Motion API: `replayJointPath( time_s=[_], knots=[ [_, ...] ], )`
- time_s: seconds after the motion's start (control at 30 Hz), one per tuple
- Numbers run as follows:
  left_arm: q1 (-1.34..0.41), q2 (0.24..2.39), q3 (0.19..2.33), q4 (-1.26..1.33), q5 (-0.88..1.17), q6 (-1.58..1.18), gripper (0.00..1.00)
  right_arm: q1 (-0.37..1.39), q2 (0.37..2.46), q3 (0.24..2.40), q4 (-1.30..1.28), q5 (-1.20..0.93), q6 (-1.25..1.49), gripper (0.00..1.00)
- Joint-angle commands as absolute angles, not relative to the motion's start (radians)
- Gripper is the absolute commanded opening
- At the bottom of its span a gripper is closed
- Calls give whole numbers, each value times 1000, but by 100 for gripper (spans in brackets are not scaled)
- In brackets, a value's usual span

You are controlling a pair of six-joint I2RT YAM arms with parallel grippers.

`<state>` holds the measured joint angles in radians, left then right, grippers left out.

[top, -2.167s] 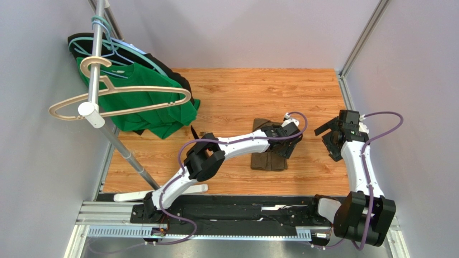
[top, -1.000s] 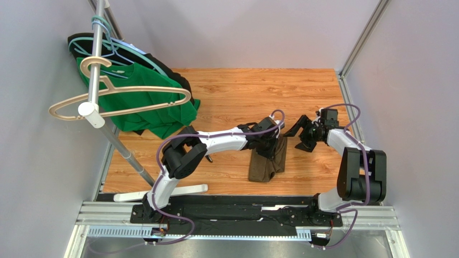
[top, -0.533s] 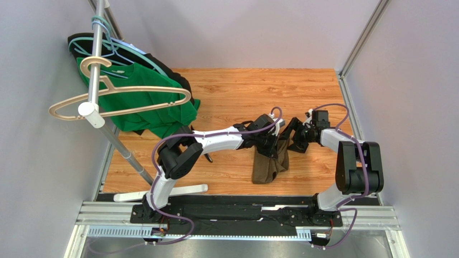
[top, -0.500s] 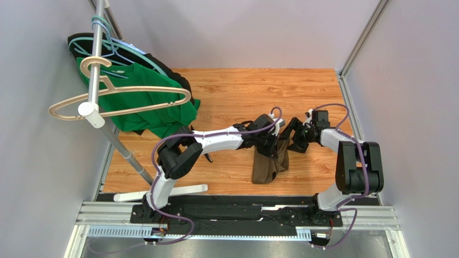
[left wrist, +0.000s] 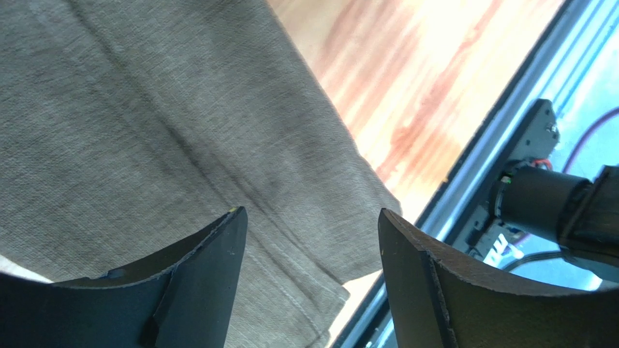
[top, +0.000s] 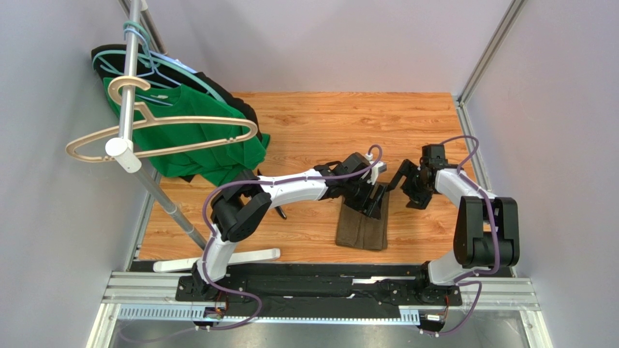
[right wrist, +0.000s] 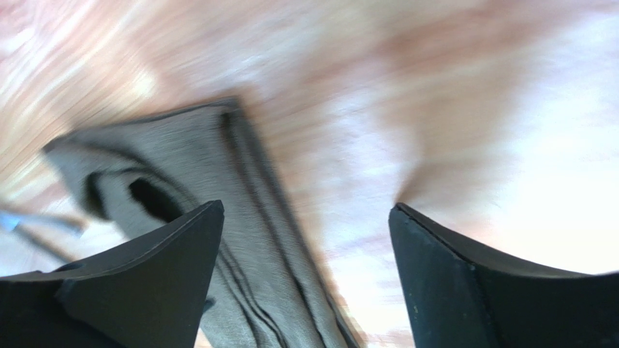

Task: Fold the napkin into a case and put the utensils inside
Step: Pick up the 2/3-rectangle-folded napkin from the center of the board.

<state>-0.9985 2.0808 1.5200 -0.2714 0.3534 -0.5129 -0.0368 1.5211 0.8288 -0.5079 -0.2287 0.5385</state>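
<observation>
1. The napkin (top: 363, 228), a folded olive-brown cloth, lies flat on the wooden table (top: 327, 119), near the front edge and slightly right of centre.
2. At far left, a green shirt (top: 211, 152) hangs from a hanger (top: 163, 134) on a metal rack pole (top: 129, 80).
3. The left gripper (top: 374, 197) reaches in from the left and sits over the napkin's far end. Its wrist view shows the fingers (left wrist: 196, 290) spread, with cloth visible in the gap and nothing pinched.
4. The right gripper (top: 408, 185) hovers just right of the napkin's far end, jaws wide apart and empty. Its wrist view is blurred, with the cloth's edge on the left.
</observation>
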Motion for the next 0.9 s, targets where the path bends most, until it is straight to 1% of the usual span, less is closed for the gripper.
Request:
replayJointPath(
  time_s=[0.0, 0.07, 0.13, 0.17, 0.2, 0.23, 0.27, 0.33, 0.37, 0.47, 0.7, 0.87],
  knots=[
    [-1041, 2016, 1630, -310, 357, -480, 75, -46, 1470, 917, -707, -19, 578, 90],
    [-1054, 2068, 1667, -353, 324, -485, 71, -58, 1433, 910, -719, -2, 604, 93],
    [-1071, 2123, 1722, -385, 293, -492, 64, -95, 1379, 882, -722, -20, 620, 93],
    [-1087, 2137, 1742, -421, 228, -505, 59, -106, 1365, 879, -729, -6, 624, 93],
    [-1095, 2151, 1779, -443, 186, -514, 52, -123, 1349, 870, -742, -2, 635, 94],
    [-1104, 2176, 1796, -465, 146, -523, 51, -132, 1323, 864, -744, 33, 640, 94],
    [-1127, 2186, 1815, -506, 71, -534, 51, -143, 1310, 859, -745, 50, 646, 94],
    [-1152, 2210, 1858, -544, -10, -546, 52, -164, 1292, 850, -759, 75, 661, 94],
    [-1178, 2218, 1870, -579, -102, -563, 55, -170, 1279, 848, -758, 84, 666, 94],
    [-1216, 2255, 1925, -635, -203, -587, 60, -190, 1279, 850, -765, 69, 673, 94],
    [-1258, 2365, 2045, -716, -264, -632, 62, -192, 1284, 830, -733, 44, 660, 94],
    [-1290, 2408, 2083, -779, -325, -655, 61, -192, 1292, 784, -684, 25, 666, 94]
  ],
)
